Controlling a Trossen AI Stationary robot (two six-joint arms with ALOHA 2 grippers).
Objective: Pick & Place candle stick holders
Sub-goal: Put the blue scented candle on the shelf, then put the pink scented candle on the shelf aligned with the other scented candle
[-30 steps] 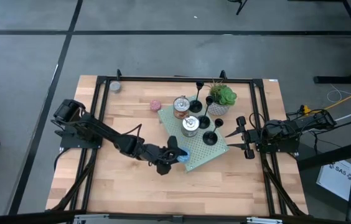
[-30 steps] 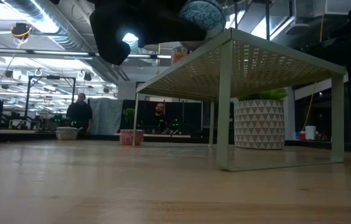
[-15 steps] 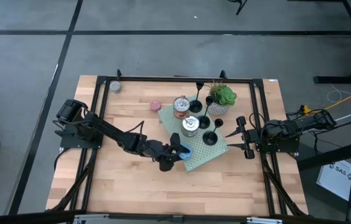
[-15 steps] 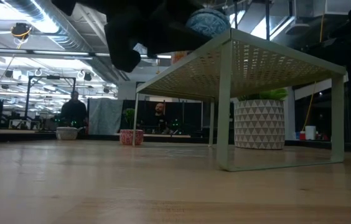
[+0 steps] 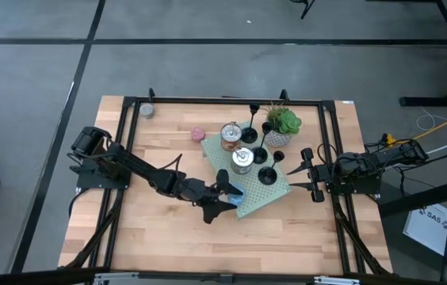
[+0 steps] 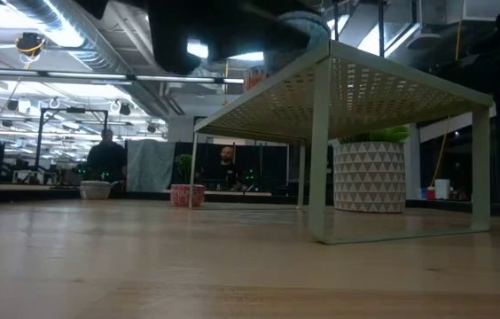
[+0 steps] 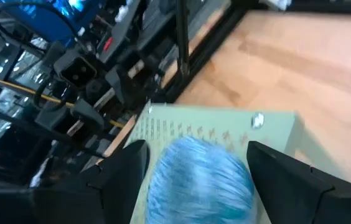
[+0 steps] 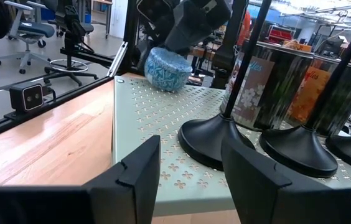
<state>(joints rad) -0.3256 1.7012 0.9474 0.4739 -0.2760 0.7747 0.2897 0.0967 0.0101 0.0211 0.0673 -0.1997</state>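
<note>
Candle stick holders point(image 5: 259, 150): three, matte black, upright on a pale green perforated shelf point(image 5: 279, 190) in the middle of the counter point(image 5: 152, 237), toward its right edge. One near the shelf's far corner, one in the middle, one toward the right edge; in the right wrist view, round bases point(image 8: 216, 142) side by side, thin stems rising.

Crowded around them: two shiny tins point(image 5: 236, 147) just beside, on the side toward the left edge of the counter, and a potted plant point(image 5: 280, 127) in a patterned white pot close to the far holders. Blue round candle point(image 8: 167, 69) on the shelf's near corner. Pink candle point(image 5: 198, 134) on the bare counter past the shelf's left corner; a small grey round thing point(image 5: 147, 111) at the counter's far left corner.

Left gripper point(image 5: 225, 195) at the shelf's near corner, fingers point(image 7: 122, 171) spread apart on both sides of the blue candle, not pressed on it.

Right gripper point(image 5: 304, 176) near the right edge of the counter, just beside the shelf, facing the nearest holder base, fingers point(image 8: 139, 168) apart, nothing between them.

People visible far behind in the room, in the low view.
</note>
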